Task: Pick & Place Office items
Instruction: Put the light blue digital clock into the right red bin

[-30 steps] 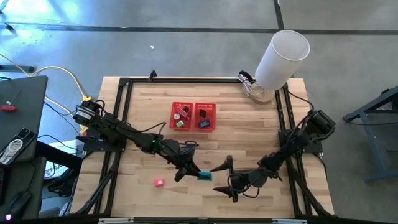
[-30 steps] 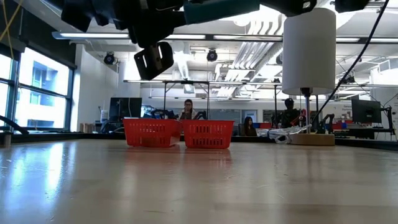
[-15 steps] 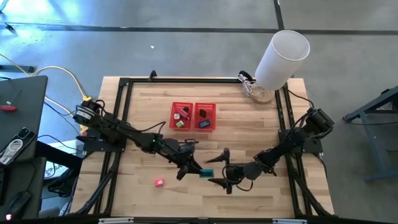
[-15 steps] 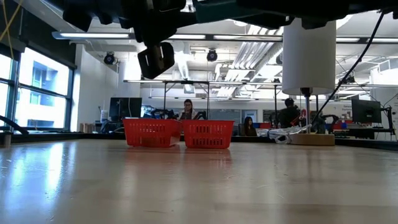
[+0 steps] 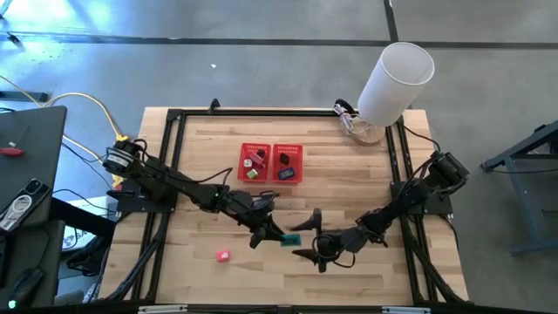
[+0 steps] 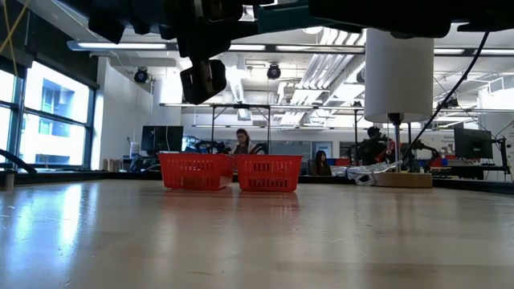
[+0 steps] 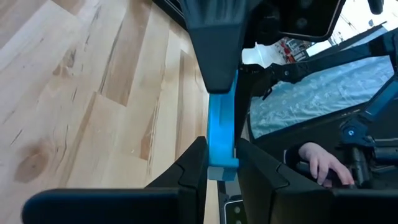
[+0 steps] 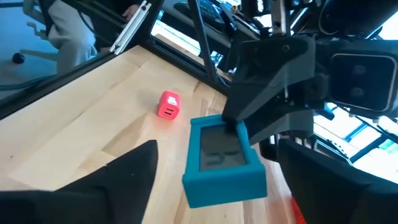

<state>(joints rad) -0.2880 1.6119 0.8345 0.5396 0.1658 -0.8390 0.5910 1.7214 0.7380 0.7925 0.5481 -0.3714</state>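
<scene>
A small teal item [image 5: 290, 239] hangs above the table's near middle, with my left gripper [image 5: 277, 235] shut on it. My right gripper [image 5: 302, 242] is open. Its fingers [image 8: 127, 177] stand on either side of the teal item without plainly touching it. A red-pink item [image 5: 223, 255] lies on the wood near the front edge, left of both grippers. Two red mesh baskets stand farther back with several small items inside. My left gripper pinches the teal item between its two fingers [image 7: 194, 163] by the end nearest the wrist [image 7: 221, 163]. The fingers come almost level from the table's left and lie along the item. The rest of it sticks out past the fingertips, lifted clear of the table.
A big white cylinder [image 5: 397, 77] stands at the far right corner beside a coil of cable. A black frame [image 5: 174, 157] runs along the table's edges. Bare wood lies between the baskets and the grippers. People sit in the room beyond the table.
My right gripper has gone toward the table's left and a little toward the far edge, up to the teal item, so that its open fingers now flank it. My left gripper has kept its hold and stayed nearly in place.
</scene>
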